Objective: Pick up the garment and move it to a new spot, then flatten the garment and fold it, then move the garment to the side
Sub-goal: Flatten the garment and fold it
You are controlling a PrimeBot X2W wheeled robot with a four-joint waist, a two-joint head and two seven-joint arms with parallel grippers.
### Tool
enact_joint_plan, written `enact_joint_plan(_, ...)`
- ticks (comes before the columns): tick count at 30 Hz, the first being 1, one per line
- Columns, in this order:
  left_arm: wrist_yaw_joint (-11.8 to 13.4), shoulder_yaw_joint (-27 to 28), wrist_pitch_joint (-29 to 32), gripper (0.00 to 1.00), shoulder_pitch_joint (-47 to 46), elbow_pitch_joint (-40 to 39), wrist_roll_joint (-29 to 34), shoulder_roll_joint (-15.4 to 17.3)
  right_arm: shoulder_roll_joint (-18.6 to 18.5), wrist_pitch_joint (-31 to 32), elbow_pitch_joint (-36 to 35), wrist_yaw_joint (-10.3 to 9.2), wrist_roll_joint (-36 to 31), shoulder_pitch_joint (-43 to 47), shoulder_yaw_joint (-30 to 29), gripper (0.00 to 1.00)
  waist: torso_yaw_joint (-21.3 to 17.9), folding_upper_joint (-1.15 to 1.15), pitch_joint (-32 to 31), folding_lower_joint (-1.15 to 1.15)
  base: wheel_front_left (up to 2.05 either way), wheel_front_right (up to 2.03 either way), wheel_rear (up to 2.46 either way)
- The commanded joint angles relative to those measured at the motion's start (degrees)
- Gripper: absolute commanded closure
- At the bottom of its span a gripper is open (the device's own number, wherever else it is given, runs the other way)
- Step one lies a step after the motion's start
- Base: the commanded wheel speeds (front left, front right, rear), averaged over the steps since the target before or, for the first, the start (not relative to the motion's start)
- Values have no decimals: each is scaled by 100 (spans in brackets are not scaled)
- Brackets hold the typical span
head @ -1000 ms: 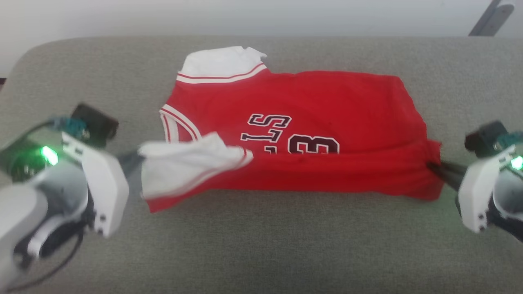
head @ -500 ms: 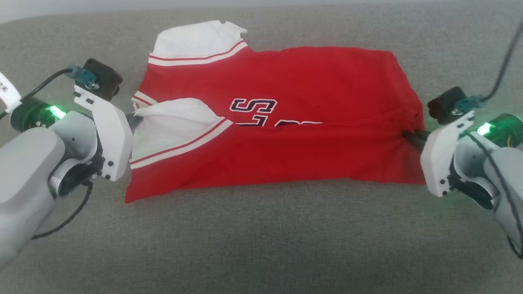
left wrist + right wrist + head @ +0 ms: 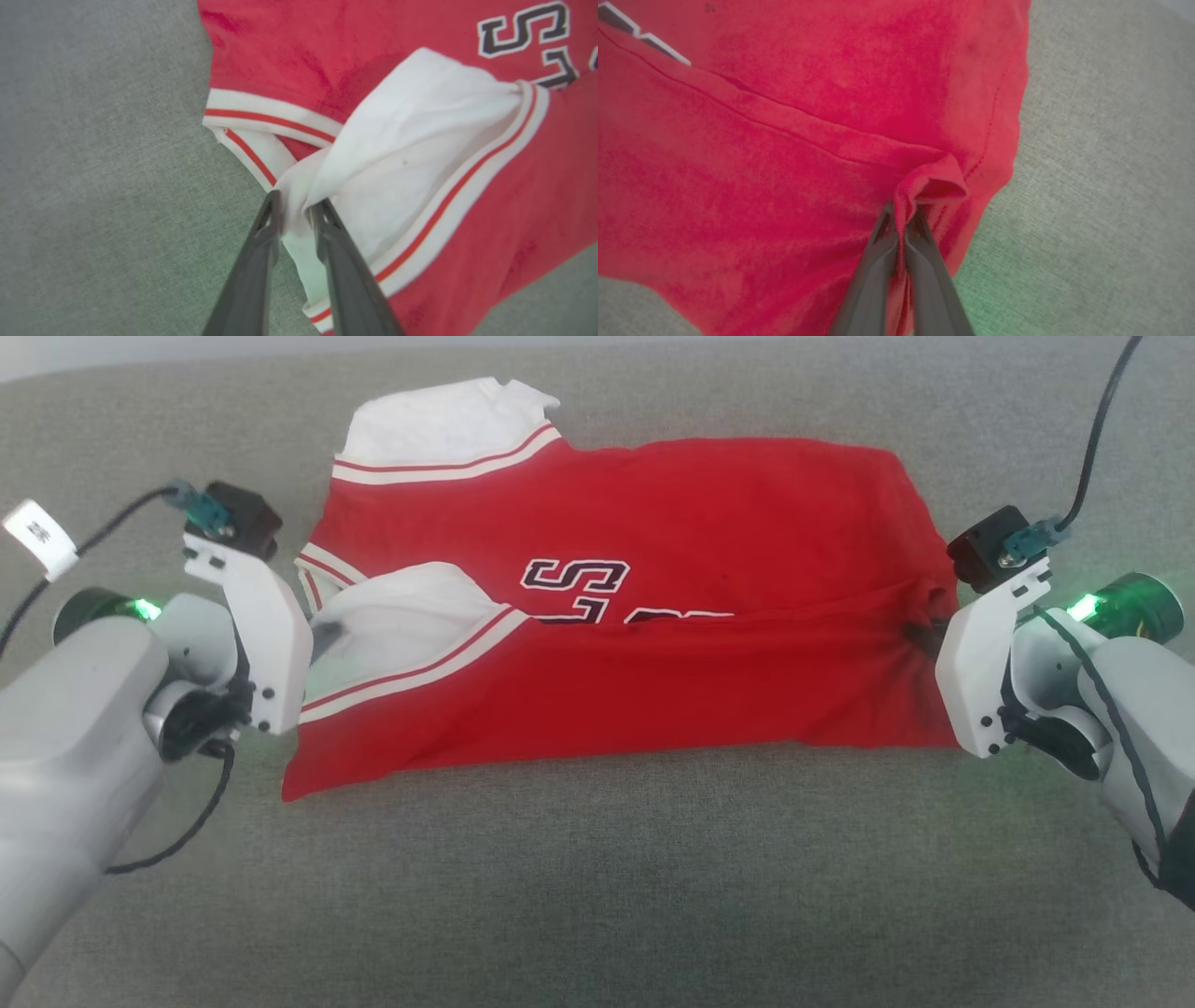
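The red T-shirt (image 3: 653, 616) lies on the grey cushion (image 3: 597, 896), near half folded up. Left gripper (image 3: 295, 203) pinches the white sleeve (image 3: 420, 154); right gripper (image 3: 900, 212) clamps the hem. Next, I'd guess, both 2 let go without dragging the fold.

Head view: lettering (image 3: 574, 586) on the garment (image 3: 709, 513) half concealed under the folded-over panel. At 9 o'clock, left end effector (image 3: 322, 637) fingers blurred, tips behind sleeve (image 3: 401, 616). At 3 o'clock, right end effector (image 3: 922, 637) fingers mostly behind housing (image 3: 976, 663). Right wrist view crops the garment at 12 and 9 o'clock.
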Motion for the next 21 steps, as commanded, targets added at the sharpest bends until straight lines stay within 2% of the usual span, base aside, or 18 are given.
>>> enact_joint_plan(1,-26,15,11,0,-133,26,-51,-9,6,-54,60,-10,43,-52,23,6,20,0,-57,0,0,0,0)
enact_joint_plan(2,-36,0,32,0,-151,27,-77,-6,-9,-87,61,-10,46,-76,38,0,30,0,-87,0,0,0,0)
enact_joint_plan(7,-43,-31,124,0,-251,-113,-165,94,-77,-420,54,-9,38,-74,-62,0,84,0,-264,0,0,0,0)
enact_joint_plan(12,-24,-48,288,0,-86,-414,-315,282,-124,-1159,22,-9,-132,59,-404,0,107,0,-414,0,0,0,0)
enact_joint_plan(16,196,-56,501,0,164,-802,-441,489,-87,-1976,-20,-9,-464,190,-845,0,73,0,-505,0,0,0,0)
enact_joint_plan(21,589,-74,652,0,632,-1433,-652,799,97,-2965,-72,-9,-940,523,-1648,0,-24,0,-602,0,0,0,0)
